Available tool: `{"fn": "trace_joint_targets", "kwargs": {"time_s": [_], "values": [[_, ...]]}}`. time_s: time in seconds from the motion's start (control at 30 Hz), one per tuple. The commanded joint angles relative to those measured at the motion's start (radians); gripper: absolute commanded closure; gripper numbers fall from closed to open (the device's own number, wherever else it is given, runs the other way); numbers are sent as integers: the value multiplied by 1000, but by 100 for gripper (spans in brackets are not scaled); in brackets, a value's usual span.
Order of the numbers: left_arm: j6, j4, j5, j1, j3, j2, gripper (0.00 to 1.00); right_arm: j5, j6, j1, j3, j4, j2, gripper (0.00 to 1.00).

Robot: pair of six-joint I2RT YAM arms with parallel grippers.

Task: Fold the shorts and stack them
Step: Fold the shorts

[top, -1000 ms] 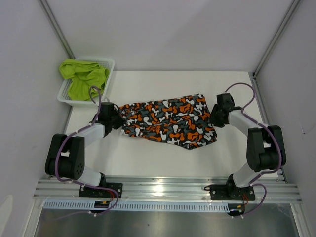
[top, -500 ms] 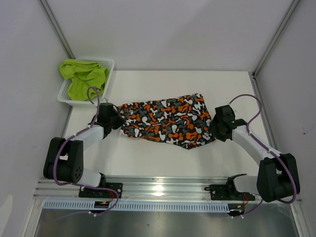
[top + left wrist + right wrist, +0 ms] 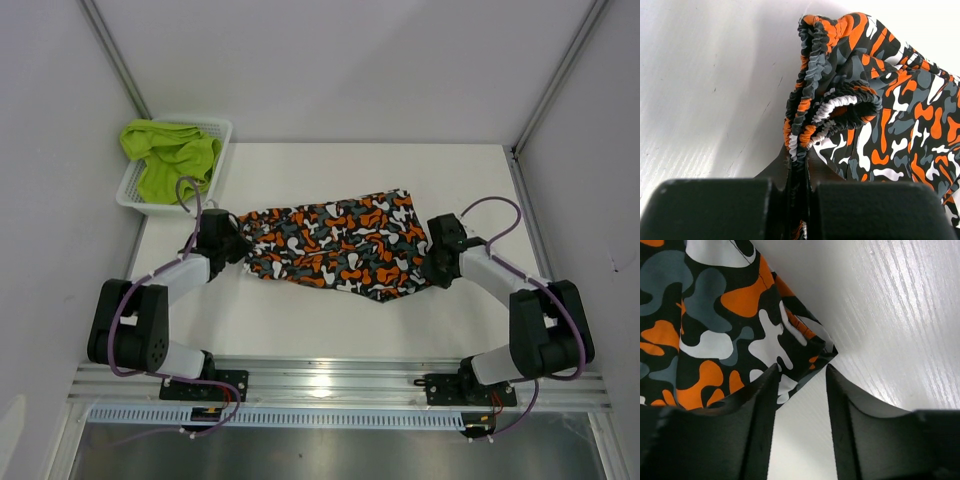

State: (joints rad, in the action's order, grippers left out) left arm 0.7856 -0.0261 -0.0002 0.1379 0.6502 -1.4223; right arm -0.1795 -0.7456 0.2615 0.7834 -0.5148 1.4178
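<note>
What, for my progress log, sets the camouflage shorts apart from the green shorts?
The camouflage shorts lie spread on the table; the green shorts sit bunched in the basket. The left gripper pinches the camouflage shorts' waistband; no gripper touches the green shorts. Camouflage shorts are multicoloured, green shorts plain. Both are unfolded cloth.

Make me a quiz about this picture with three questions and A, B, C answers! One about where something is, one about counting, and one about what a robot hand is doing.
1. Where are the green shorts?
A. On the floor.
B. In the white basket.
C. In a gripper.

2. How many pairs of shorts are there?
A. Two.
B. One.
C. Four.

3. What is the left gripper doing?
A. Hanging open.
B. Holding the basket.
C. Pinching the patterned shorts.

Answers:
1 B, they lie bunched inside the basket.
2 A, one pair is green and one is patterned.
3 C, its fingers are shut on the elastic waistband.
</note>
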Motion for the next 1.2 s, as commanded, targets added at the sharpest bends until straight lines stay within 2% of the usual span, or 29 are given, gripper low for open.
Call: {"fn": "trace_joint_targets", "kwargs": {"time_s": [0.0,0.07,0.17,0.2,0.23,0.5,0.77,0.8,0.83,0.87,0.9,0.93,1.17], "values": [[7,-6,-18,-9,-3,45,100,-47,-28,5,51,50,33,58],[6,-3,-21,-9,-3,46,100,-58,-31,5,57,50,50,62],[7,0,-27,-9,0,49,100,-80,-38,5,54,44,47,84],[6,2,-29,-9,-1,49,100,-86,-40,5,53,39,44,95],[6,5,-30,-9,2,51,100,-97,-43,5,50,35,40,100],[17,15,-49,-17,2,56,100,-149,-64,-27,-24,1,-65,100],[27,18,-50,-23,5,49,100,-107,-58,-48,-87,2,-118,100],[27,18,-49,-23,3,49,100,-95,-45,-45,-95,13,-122,94],[26,18,-49,-23,5,48,100,-62,-34,-45,-98,31,-123,78],[21,17,-47,-23,6,49,100,-43,-23,-45,-96,41,-122,68],[18,15,-46,-23,5,46,100,-34,-11,-45,-93,42,-119,59],[15,15,-44,-23,9,43,100,-14,-5,-44,-89,50,-118,54],[-14,15,-37,-23,14,37,100,110,66,-44,19,79,-134,55]]}}
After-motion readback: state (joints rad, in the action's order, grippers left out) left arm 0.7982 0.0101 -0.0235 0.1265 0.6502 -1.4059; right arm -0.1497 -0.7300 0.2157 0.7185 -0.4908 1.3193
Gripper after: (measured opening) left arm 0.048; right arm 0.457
